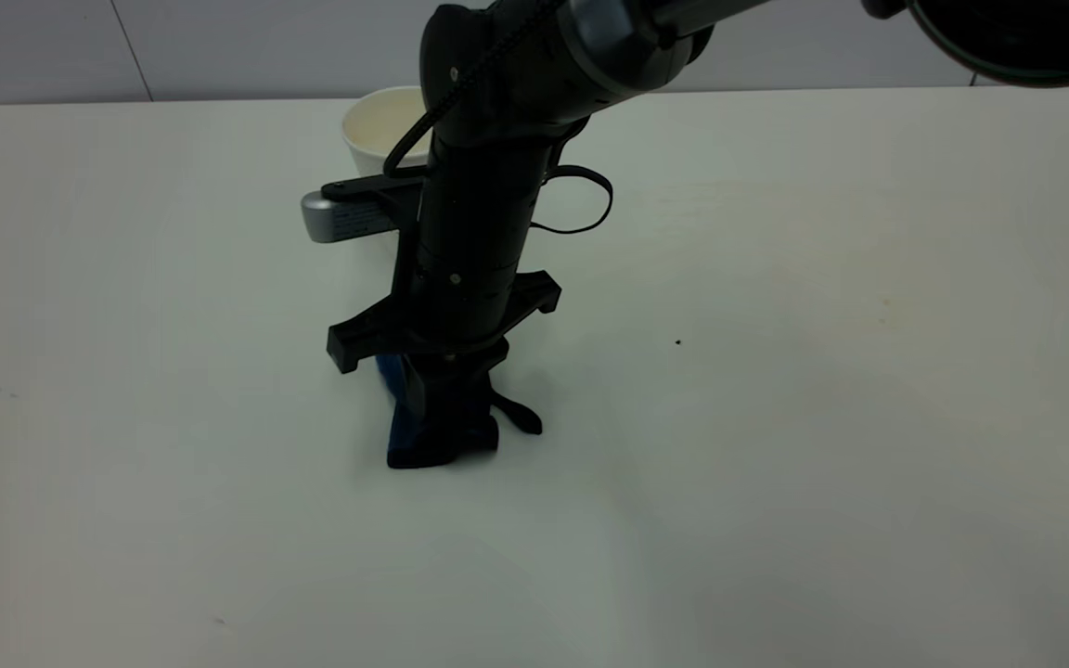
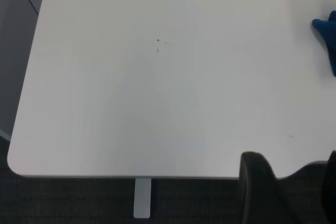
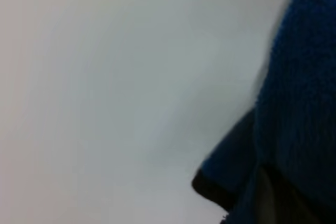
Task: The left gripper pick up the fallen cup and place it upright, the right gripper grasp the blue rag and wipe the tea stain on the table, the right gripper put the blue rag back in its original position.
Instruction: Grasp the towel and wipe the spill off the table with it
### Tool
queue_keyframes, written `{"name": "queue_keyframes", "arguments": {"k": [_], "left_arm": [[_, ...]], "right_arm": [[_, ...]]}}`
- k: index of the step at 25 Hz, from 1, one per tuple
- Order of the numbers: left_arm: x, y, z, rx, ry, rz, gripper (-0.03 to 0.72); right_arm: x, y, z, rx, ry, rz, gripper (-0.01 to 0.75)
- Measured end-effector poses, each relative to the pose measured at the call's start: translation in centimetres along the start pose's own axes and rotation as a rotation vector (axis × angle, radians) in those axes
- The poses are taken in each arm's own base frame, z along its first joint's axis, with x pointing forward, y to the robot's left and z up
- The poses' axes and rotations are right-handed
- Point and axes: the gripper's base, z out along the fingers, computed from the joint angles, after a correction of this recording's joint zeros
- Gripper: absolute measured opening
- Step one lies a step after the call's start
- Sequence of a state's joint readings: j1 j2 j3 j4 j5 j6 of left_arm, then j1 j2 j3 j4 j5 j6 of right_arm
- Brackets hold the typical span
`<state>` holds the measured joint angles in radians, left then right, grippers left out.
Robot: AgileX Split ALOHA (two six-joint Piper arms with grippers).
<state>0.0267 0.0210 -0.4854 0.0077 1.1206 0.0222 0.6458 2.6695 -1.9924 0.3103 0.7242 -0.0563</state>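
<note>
The cup (image 1: pixel 379 132) stands upright at the back of the table (image 1: pixel 822 482), its cream inside showing, partly hidden behind the right arm. My right gripper (image 1: pixel 446 443) points straight down at the table's middle, shut on the blue rag (image 1: pixel 402 431), which is pressed onto the tabletop. In the right wrist view the blue rag (image 3: pixel 302 103) fills one side against the white surface. No tea stain shows; the rag covers the spot under it. My left gripper (image 2: pixel 296 195) hangs open over the table's near corner, far from the cup, with nothing in it.
A tiny black speck (image 1: pixel 678 342) lies right of the arm, and faint yellowish smears (image 1: pixel 869 306) mark the right side. Small dark specks (image 2: pixel 158 41) dot the left part. The table's rounded corner (image 2: pixel 13 161) and a grey leg (image 2: pixel 142 198) show below the left gripper.
</note>
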Motion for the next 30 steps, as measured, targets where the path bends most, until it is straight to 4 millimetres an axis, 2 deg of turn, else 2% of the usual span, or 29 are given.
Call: {"name": "queue_keyframes", "arguments": {"k": [3,9,16,20,23,25,28,30], "left_arm": [[0.0,0.0,0.0,0.000,0.000,0.000,0.326],[0.0,0.0,0.0,0.000,0.000,0.000,0.326],[0.0,0.0,0.0,0.000,0.000,0.000,0.326],[0.0,0.0,0.0,0.000,0.000,0.000,0.326],[0.0,0.0,0.0,0.000,0.000,0.000,0.326],[0.0,0.0,0.0,0.000,0.000,0.000,0.326],[0.0,0.0,0.0,0.000,0.000,0.000,0.326],[0.0,0.0,0.0,0.000,0.000,0.000,0.326]], "right_arm": [[-0.4,-2.8,-0.6,0.028,-0.004,0.073,0.121],[-0.5,-13.5,-3.1,0.119,-0.003,0.279,0.122],[2.2,-25.4,-6.7,0.187,-0.003,0.530,0.131],[4.4,-30.8,-8.6,0.228,-0.016,0.629,0.141],[6.0,-33.8,-9.8,0.254,-0.012,0.680,0.167],[6.8,-34.9,-10.2,0.271,-0.005,0.694,0.205],[7.2,-35.4,-10.4,0.284,0.008,0.690,0.318],[7.2,-35.4,-10.5,0.287,0.013,0.674,0.442]]}}
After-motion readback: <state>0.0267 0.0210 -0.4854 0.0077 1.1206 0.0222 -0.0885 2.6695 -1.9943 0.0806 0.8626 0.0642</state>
